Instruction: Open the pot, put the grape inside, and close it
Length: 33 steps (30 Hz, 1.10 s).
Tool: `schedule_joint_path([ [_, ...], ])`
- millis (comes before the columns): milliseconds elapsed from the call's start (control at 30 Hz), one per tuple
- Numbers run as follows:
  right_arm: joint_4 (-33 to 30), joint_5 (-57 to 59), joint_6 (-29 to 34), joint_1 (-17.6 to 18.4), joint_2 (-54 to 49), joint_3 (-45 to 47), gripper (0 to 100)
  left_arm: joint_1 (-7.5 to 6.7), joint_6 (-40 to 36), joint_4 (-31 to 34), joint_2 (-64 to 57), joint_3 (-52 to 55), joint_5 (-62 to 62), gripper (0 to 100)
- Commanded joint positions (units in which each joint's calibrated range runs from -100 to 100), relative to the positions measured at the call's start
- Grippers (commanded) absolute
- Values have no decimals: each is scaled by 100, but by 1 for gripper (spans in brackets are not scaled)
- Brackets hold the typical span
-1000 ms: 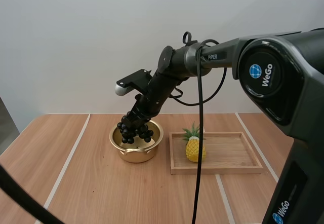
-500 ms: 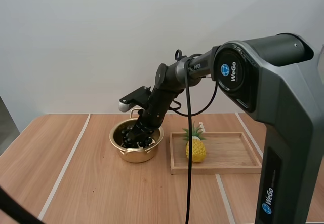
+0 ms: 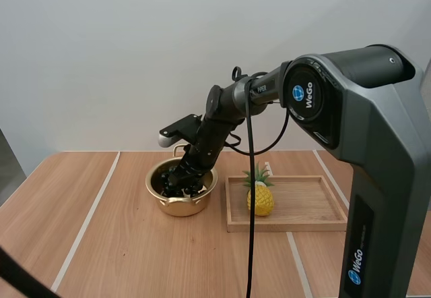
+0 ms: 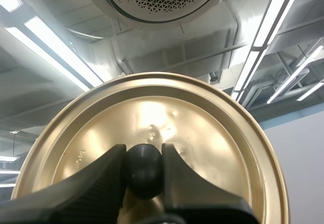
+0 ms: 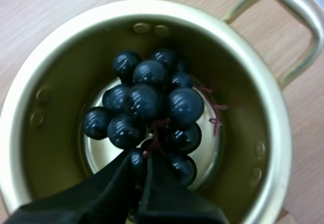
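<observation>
The gold pot (image 3: pixel 176 205) stands open on the table, left of the tray. A bunch of dark grapes (image 3: pixel 182 185) lies inside it, and my right gripper (image 3: pixel 184 174) reaches down into the pot mouth. Seen from the right wrist, the grapes (image 5: pixel 147 102) rest on the pot's bottom inside its rim (image 5: pixel 276 133), and my right gripper (image 5: pixel 145 159) is shut on the bunch's reddish stem. My left gripper (image 4: pixel 144 150) is shut on the black knob (image 4: pixel 144 167) of the gold lid (image 4: pixel 212 133), held up in the air away from the pot.
A wooden tray (image 3: pixel 310 205) lies right of the pot with a toy pineapple (image 3: pixel 260 199) standing at its left end. Bare wooden table stretches to the left and front of the pot.
My right gripper has come down with the grapes, from hanging over the pot's rim to resting inside the pot. Over the last half second it has barely moved.
</observation>
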Motion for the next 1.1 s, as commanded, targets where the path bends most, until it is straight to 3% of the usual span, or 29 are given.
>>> schedule_joint_path([
  [0, -41, -172, 229, 9, -15, -25, 11, 2, 3, 61, -9, -20, -35, 0],
  [100, -139, 41, 261, 15, -15, -25, 64, 2, 3, 61, -9, -20, 105, 0],
  [133, -164, 110, 250, 15, -15, -25, 89, 2, 3, 61, -9, -20, 153, 0],
  [167, -164, 132, 177, 15, -15, -25, 100, 2, 6, 61, -9, -20, 207, 0],
  [700, 7, 106, -12, 15, -217, -44, 100, 2, 226, 61, -9, -20, 221, 0],
  [1067, -87, 82, -1, 15, -971, -408, 100, 2, 226, 61, -9, -20, 221, 0],
])
